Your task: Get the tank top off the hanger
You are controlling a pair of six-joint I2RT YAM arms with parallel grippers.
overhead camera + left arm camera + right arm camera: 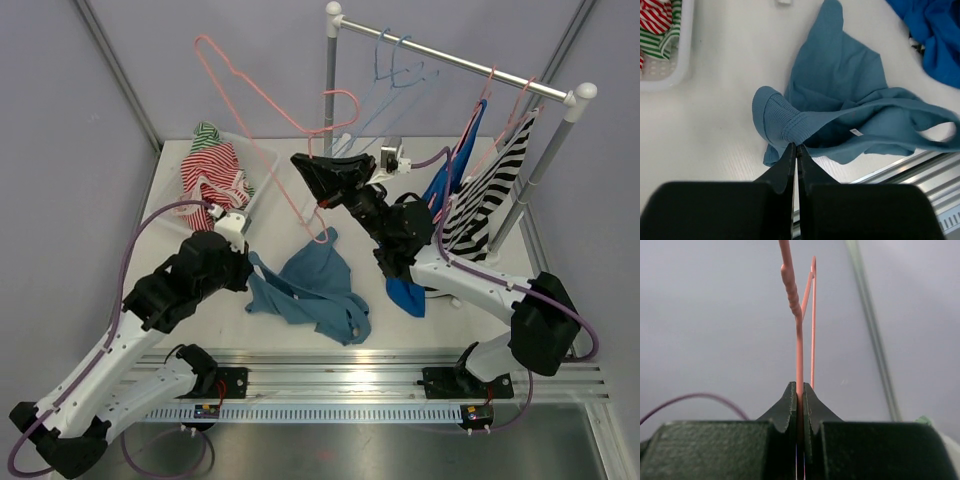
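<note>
Two arms are at work over the white tabletop (300,215). The left tool (796,146) is closed tight, its tips pinching a ribbed edge of the blue tank top (310,285), which lies crumpled on the tabletop between the two arms, near the front rail. The right tool (800,392) is also clamped shut, gripping the thin wire of a pink hanger (799,350) held up in the air with no cloth on it. From above, the hanger's lowest corner sits right at the tank top's upper tip; whether they touch I cannot tell. A basket (684,55) at the back left holds a red, green and white striped garment (212,165). At the back right a rack (450,58) carries a black-and-white striped top (495,185), and a bright blue cloth (408,295) lies under the right arm.
</note>
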